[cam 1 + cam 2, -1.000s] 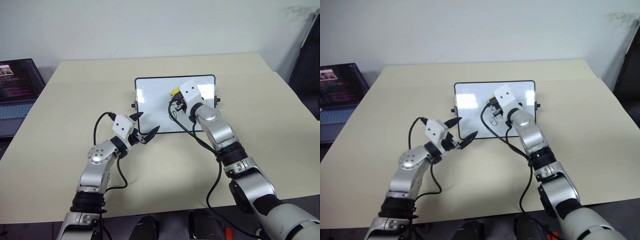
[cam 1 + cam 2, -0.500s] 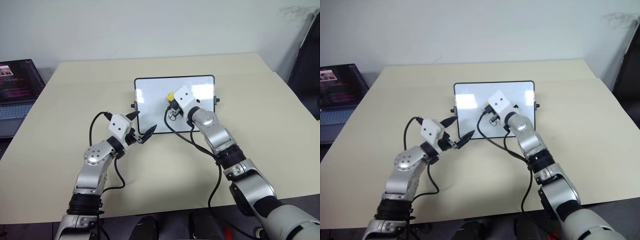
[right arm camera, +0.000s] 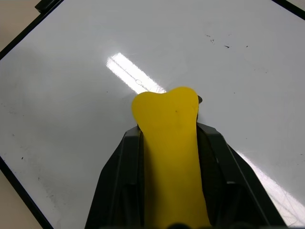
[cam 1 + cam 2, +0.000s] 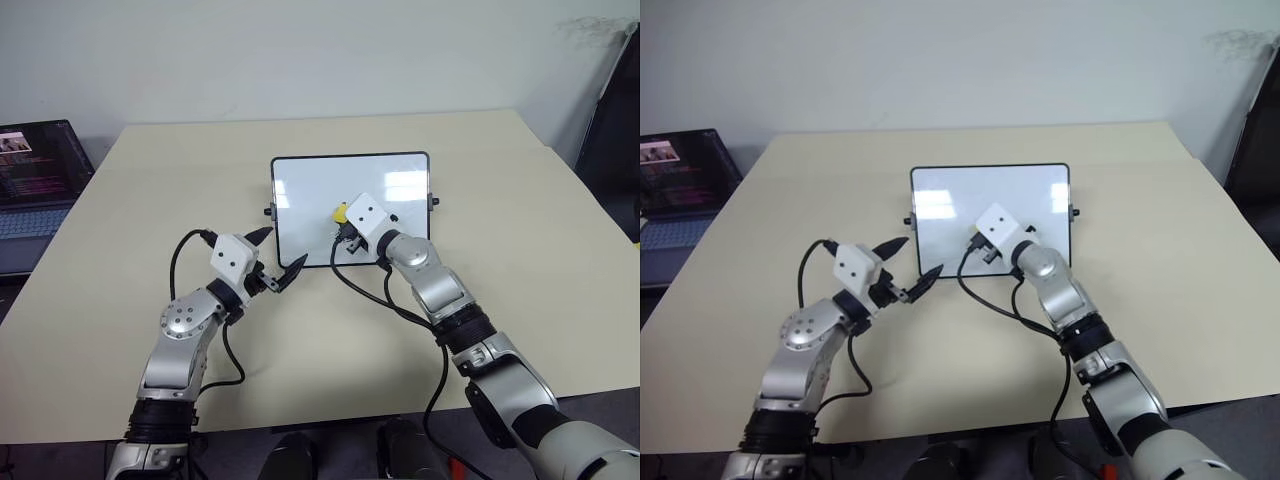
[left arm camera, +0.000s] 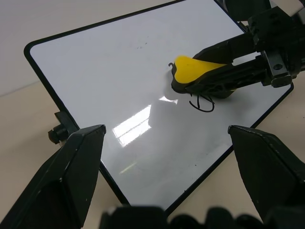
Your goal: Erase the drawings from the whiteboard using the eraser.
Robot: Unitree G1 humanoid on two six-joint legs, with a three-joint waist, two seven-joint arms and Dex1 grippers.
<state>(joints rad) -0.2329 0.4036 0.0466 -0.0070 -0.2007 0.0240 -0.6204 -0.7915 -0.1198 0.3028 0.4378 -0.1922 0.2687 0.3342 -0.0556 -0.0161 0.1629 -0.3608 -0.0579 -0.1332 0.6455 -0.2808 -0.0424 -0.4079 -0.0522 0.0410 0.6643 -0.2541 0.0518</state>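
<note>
The whiteboard [image 4: 310,190] lies flat in the middle of the tan table. My right gripper [image 4: 346,224] is shut on the yellow eraser [image 4: 341,212], which sits on the board's lower middle. In the left wrist view the eraser [image 5: 193,69] lies with its dark underside on the board, just above a circled black drawing [image 5: 202,102]. A tiny black stroke [image 5: 170,65] shows at the eraser's tip. My left gripper [image 4: 281,252] stands open with nothing in it, level, by the board's near left corner.
An open laptop [image 4: 35,170] sits off the table's left side. A dark upright object [image 4: 612,130] stands at the far right. Small black knobs [image 4: 269,211] stick out from the board's side edges. Bare table lies in front of the board.
My right gripper has slid the eraser down the board toward its near edge and rolled a little. The left gripper has stayed almost still, open.
</note>
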